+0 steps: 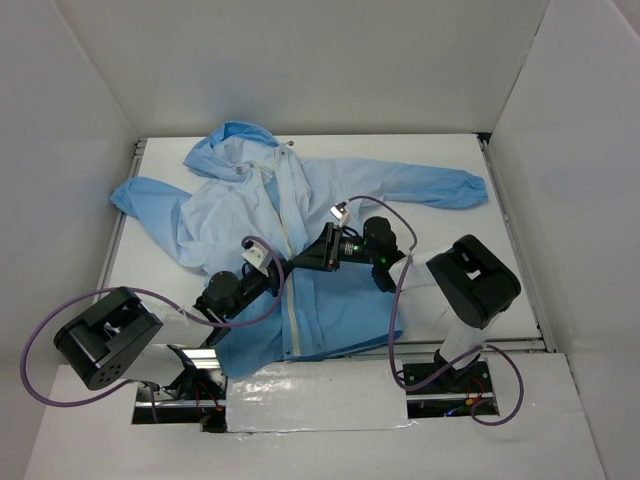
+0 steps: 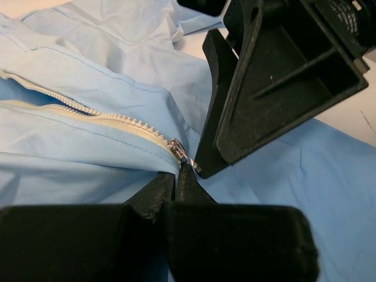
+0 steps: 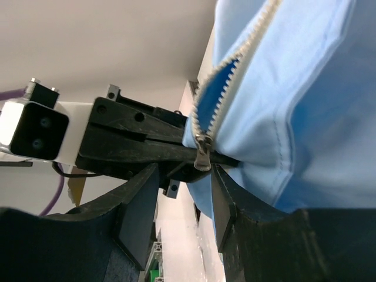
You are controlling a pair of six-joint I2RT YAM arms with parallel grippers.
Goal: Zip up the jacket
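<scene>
The light-blue jacket point(image 1: 330, 190) lies flat on the table, hood at the far side. Its white zipper point(image 1: 293, 325) is joined near the hem and parted above the slider point(image 2: 177, 147). My left gripper point(image 1: 272, 268) is shut on the jacket at the zipper, just below the slider; its fingertips point(image 2: 187, 171) pinch the fabric. My right gripper point(image 1: 306, 257) is open. In the right wrist view the slider's metal pull point(image 3: 204, 154) hangs between the right gripper's fingertips point(image 3: 218, 182), at their ends, untouched. The left gripper point(image 3: 135, 138) shows right behind it.
White walls enclose the table point(image 1: 450, 290) on three sides. The right sleeve point(image 1: 440, 188) stretches right and the left sleeve point(image 1: 145, 197) is bunched at the far left. Purple cables point(image 1: 395, 300) loop along the arms. White tape point(image 1: 315, 395) covers the near edge.
</scene>
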